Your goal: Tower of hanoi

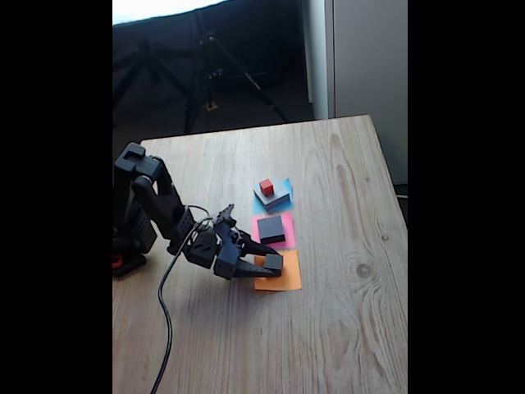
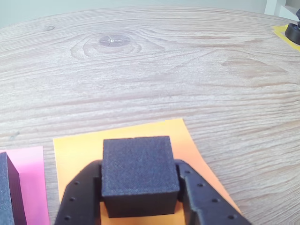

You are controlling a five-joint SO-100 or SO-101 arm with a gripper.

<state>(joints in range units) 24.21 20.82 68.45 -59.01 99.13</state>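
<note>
Currently the black two-finger gripper (image 2: 139, 197) is clamped on the small black cube (image 2: 138, 176) over the orange paper square (image 2: 79, 150), frame bottom centre; the medium black block (image 1: 271, 228) sits on the pink paper square (image 1: 286, 239), mid-frame.

Matte black arm (image 1: 156, 205), black cable (image 1: 168, 304) trailing, screw holes dotting its hand (image 2: 140, 206).

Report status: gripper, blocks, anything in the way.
Gripper shut on small black cube over orange paper. Medium black block on pink paper; red cube atop grey block. No obstruction visible.
</note>
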